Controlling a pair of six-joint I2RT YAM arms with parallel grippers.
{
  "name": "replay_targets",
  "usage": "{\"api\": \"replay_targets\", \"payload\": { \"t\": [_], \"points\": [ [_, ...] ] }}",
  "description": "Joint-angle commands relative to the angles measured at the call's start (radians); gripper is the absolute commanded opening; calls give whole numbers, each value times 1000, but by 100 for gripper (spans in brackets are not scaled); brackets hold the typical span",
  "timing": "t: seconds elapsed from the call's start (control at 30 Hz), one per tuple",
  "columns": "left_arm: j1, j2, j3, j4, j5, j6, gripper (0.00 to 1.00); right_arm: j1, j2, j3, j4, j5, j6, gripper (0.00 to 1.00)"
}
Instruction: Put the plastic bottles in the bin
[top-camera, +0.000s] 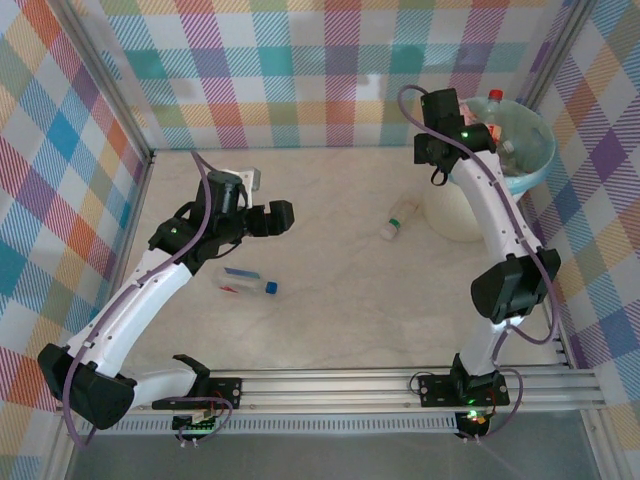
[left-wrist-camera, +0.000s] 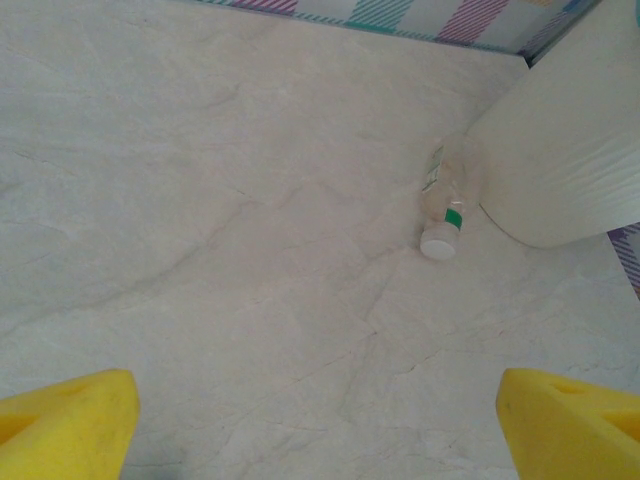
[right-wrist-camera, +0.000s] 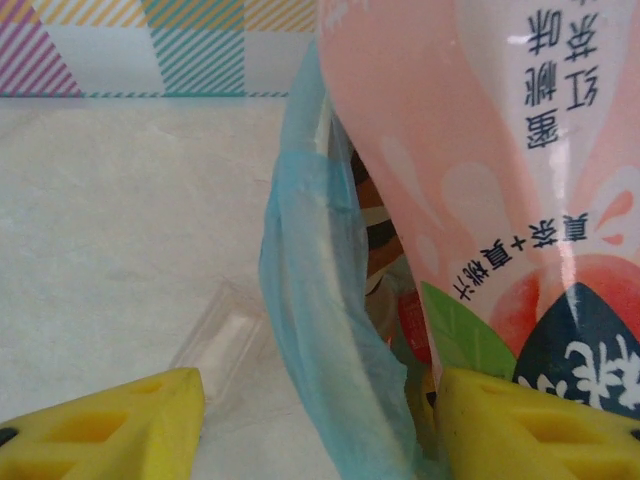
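While the left fingers (left-wrist-camera: 65, 420) gape wide, the bin (right-wrist-camera: 320, 330) rim and a pink-labelled bottle (right-wrist-camera: 470, 150) crowd the parted right fingers (right-wrist-camera: 100, 425).

A clear bottle (left-wrist-camera: 445, 200) lies beside the bin (left-wrist-camera: 570, 150).

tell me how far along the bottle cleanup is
Done: some bottles already sit in the bin, among them a red-capped bottle. In hand: the right end effector is at the bin's rim beside a pink-labelled bottle; whether it grips it is unclear. Left: a white-capped bottle lying by the bin, and a blue-capped bottle near the open, empty left end effector.
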Motion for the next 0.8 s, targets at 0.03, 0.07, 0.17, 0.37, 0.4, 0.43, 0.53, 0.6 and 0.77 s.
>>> {"api": "replay_targets", "payload": {
  "t": [0.03, 0.07, 0.17, 0.37, 0.4, 0.43, 0.53, 0.6, 0.77],
  "points": [
    [6, -19, -14, 3, 3, -20, 92, -6, 72, 52, -105, -22, -29, 58],
    [6, -21, -14, 2, 3, -21, 92, -6, 79, 60, -106, -31, -36, 55],
    [6, -28, -15, -2, -4, -25, 92, -7, 88, 67, -100, -52, -58, 48],
    [7, -34, -14, -3, -7, -28, 92, -6, 90, 91, -122, -75, -67, 41],
    [6, -36, -14, -3, -9, -28, 92, -6, 88, 91, -128, -77, -66, 38],
    [6, -35, -14, -5, -9, -28, 92, -5, 86, 91, -134, -80, -68, 38],
    [7, -38, -16, -3, -12, -29, 92, -7, 74, 82, -140, -101, -77, 35],
    [6, -38, -16, -2, -12, -30, 92, -7, 68, 79, -146, -118, -84, 32],
    [6, -35, -9, -2, -10, -30, 92, -8, 50, 87, -162, -163, -95, 28]
  ]
}}
